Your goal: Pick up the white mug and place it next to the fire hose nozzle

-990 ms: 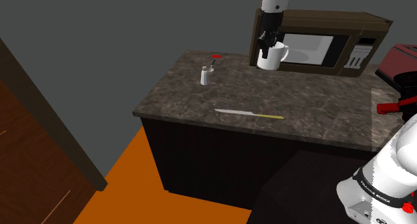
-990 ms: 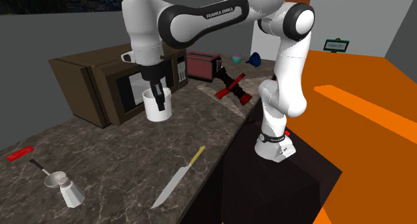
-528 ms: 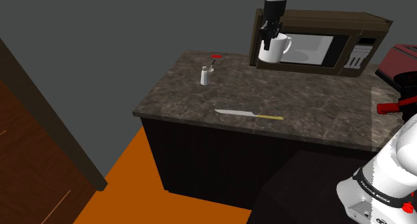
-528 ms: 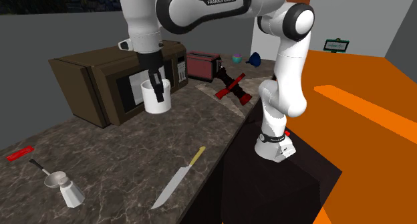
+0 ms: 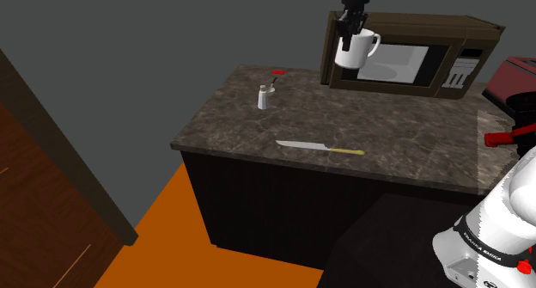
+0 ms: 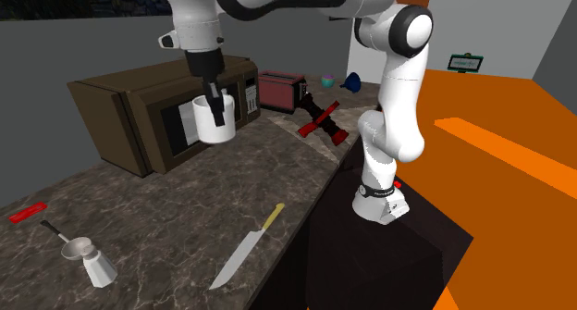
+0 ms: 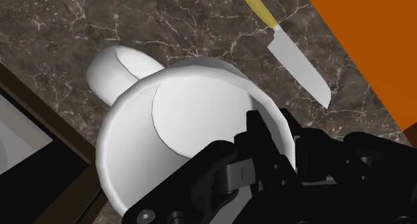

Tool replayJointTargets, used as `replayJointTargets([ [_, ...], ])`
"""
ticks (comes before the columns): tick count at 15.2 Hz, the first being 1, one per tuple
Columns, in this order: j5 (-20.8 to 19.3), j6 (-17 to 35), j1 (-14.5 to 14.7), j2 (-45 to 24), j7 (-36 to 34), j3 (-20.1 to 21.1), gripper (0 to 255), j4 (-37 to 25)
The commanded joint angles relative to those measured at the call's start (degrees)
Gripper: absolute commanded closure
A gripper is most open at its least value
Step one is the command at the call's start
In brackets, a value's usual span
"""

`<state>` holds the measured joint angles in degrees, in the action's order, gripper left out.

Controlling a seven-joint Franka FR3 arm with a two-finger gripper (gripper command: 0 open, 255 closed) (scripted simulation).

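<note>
- The end effector (image 5: 347, 37) is clamping the white mug (image 5: 357, 50) by its rim, with the fingers closed on the wall, one inside and one outside.
- The mug is hanging clear of the table (image 5: 412, 123), in front of the microwave (image 5: 429, 47), with its handle pointing away from the end effector.
- In the wrist view the mug's (image 7: 187, 116) inside is showing plain white, with nothing in it.
- One small metal pot (image 6: 92, 260) with a long handle is standing near the table's far corner; its contents cannot be made out.
- Counted: one mug, one pot, one knife (image 5: 319, 146), one microwave, one red fire hose nozzle (image 6: 319, 121).
- The nozzle is lying near the arm's stand, well apart from the mug.
- The knife is lying close to the table edge that is bordering the orange floor (image 5: 163, 235).
- Bare table is stretching between the knife and the microwave.
</note>
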<state>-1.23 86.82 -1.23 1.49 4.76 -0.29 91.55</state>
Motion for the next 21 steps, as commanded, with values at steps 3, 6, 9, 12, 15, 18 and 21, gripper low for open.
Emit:
replayJointTargets([
  [3, 0.0, -3.5, 0.0, -1.0, 0.1, 0.0, 255, -4.5],
  [6, -0.1, -4.5, -0.6, -0.2, 1.3, -0.6, 255, -4.7],
  [9, -0.5, -3.8, -2.3, 3.5, 4.8, -2.4, 255, -0.4],
  [12, -1.1, -3.3, -3.9, 6.7, 8.5, -4.4, 255, 3.1],
  [15, -1.9, -3.0, -5.6, 9.3, 12.2, -6.6, 255, 5.9],
  [18, -2.9, -2.8, -7.2, 11.4, 16.1, -8.9, 255, 8.1],
  [21, -3.9, -2.6, -8.7, 13.1, 20.0, -11.3, 255, 9.6],
])
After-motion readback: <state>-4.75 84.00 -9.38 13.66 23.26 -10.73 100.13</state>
